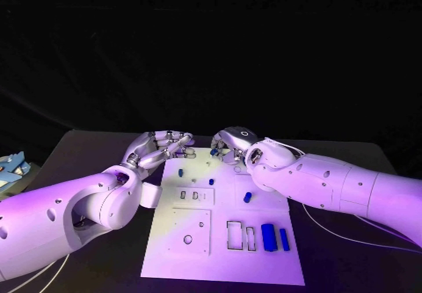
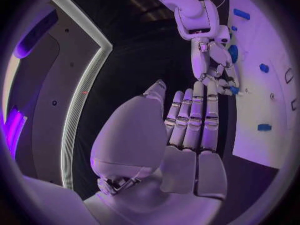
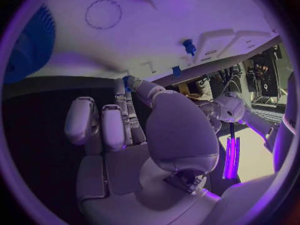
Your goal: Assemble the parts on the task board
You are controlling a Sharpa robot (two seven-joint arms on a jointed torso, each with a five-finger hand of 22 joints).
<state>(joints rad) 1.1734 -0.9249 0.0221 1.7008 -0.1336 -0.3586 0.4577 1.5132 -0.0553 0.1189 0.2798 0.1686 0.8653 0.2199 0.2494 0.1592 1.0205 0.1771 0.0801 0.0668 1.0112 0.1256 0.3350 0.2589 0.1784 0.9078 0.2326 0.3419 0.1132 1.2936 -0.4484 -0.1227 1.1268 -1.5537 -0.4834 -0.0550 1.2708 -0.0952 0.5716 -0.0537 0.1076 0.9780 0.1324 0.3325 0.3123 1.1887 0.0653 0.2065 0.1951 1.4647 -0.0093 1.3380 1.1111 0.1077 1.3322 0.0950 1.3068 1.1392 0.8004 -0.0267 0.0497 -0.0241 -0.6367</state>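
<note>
The white task board (image 1: 220, 259) lies in the middle of the table. My right hand (image 1: 230, 146) is over its far edge and pinches a small blue part (image 2: 233, 90) at its fingertips; the same part (image 3: 128, 80) shows in the right wrist view. My left hand (image 1: 163, 148) hovers at the board's far left corner, fingers stretched out and holding nothing (image 2: 194, 120). Two small blue pegs (image 1: 180, 173) (image 1: 212, 181) stand on the far half of the board. A blue piece (image 1: 248, 196) lies mid-board. Two longer blue bars (image 1: 268, 237) (image 1: 284, 239) lie at the near right.
Rectangular slots (image 1: 236, 235) and a square plate with holes (image 1: 191, 231) mark the board's near half. A pale object (image 1: 11, 170) sits at the table's left edge. White cables (image 1: 352, 239) run across the table at the right, under my right arm.
</note>
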